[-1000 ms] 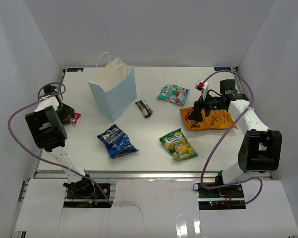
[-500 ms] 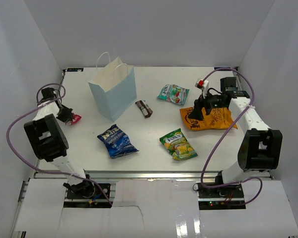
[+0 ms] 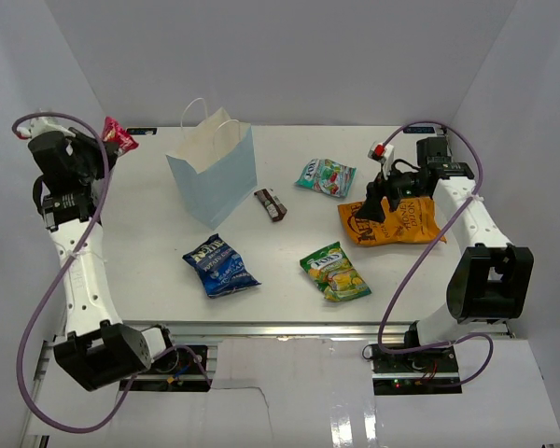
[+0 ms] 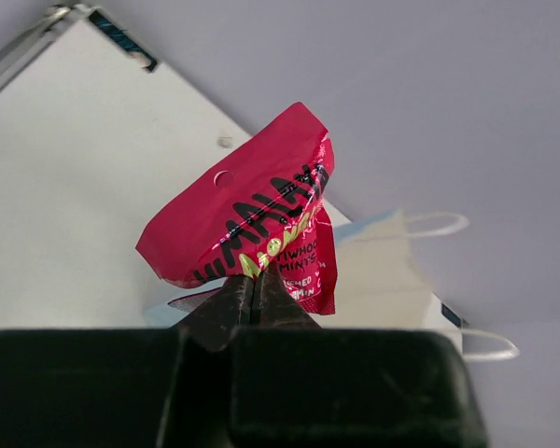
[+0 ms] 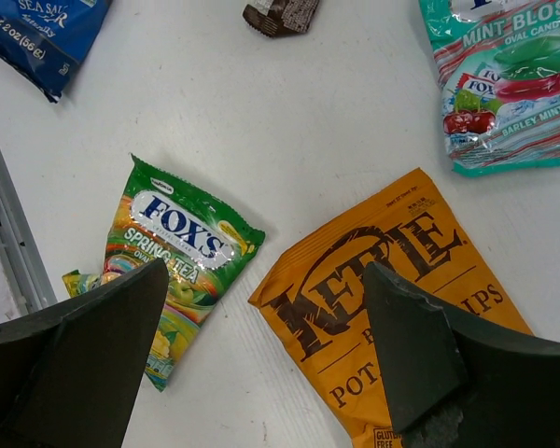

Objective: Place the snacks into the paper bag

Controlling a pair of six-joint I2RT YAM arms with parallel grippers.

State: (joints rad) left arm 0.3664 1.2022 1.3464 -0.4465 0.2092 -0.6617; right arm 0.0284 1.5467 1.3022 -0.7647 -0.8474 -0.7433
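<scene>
My left gripper point(image 3: 105, 147) is raised high at the back left, shut on a small red mints packet point(image 3: 119, 136) point(image 4: 252, 219) held by its lower edge. The pale blue paper bag point(image 3: 215, 173) stands upright to its right and shows behind the packet point(image 4: 385, 271). My right gripper point(image 3: 378, 201) point(image 5: 266, 280) hangs open above the orange crisp bag point(image 3: 397, 222) point(image 5: 392, 289), holding nothing. On the table lie the blue crisp bag point(image 3: 220, 264), green-yellow candy bag point(image 3: 335, 271) point(image 5: 173, 252), teal bag point(image 3: 325, 176) point(image 5: 504, 84) and dark brown bar point(image 3: 271, 204).
White walls close in the table point(image 3: 289, 149) on three sides. A metal rail point(image 3: 261, 327) runs along the near edge. Cables loop from both arms.
The left gripper closed on the red packet at the table's left edge, and the arm lifted it up and toward the back. The right arm barely moved.
</scene>
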